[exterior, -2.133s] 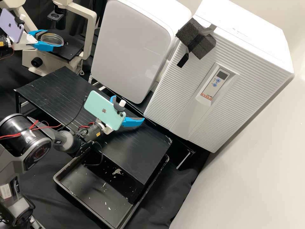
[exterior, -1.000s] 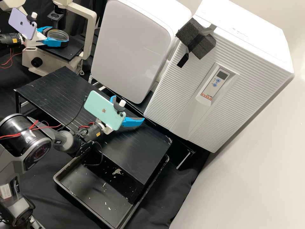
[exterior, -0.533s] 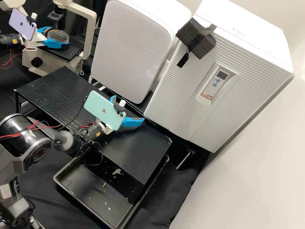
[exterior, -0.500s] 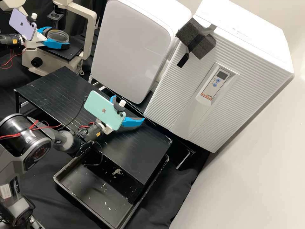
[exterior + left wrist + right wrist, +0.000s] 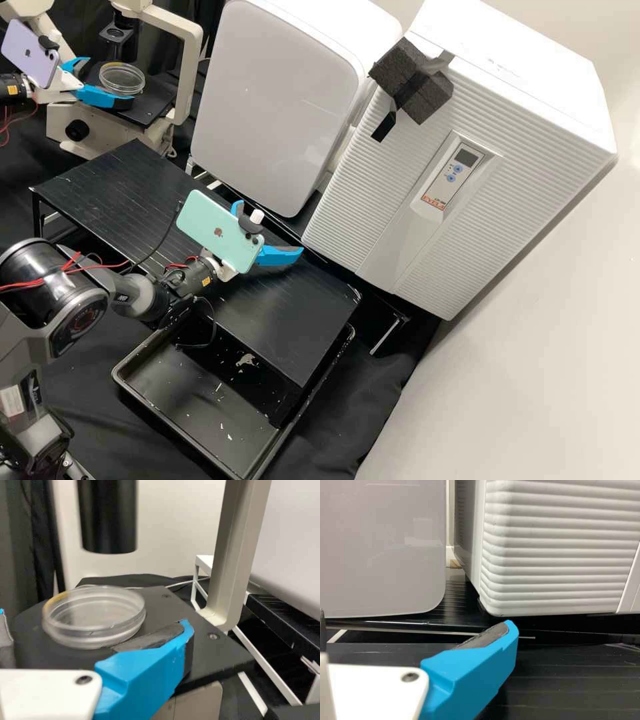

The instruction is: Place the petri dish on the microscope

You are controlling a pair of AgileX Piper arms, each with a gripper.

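right gripper (image 5: 269,228): blue fingers (image 5: 470,672) stand apart, over black rack (image 5: 580,680) | behind: 2 white appliances, 1 smooth-fronted (image 5: 380,550), 1 ribbed (image 5: 560,550), gap between | black shelf (image 5: 457,600) shows in gap | dark pad (image 5: 485,637) lines 1 finger

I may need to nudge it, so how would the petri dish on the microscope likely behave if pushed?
Wide and shallow on the black stage, the petri dish would probably slide rather than tip. Its thin, clear walls suggest something light, stiff and perhaps easily cracked. The smooth, glossy sides may be slippery.
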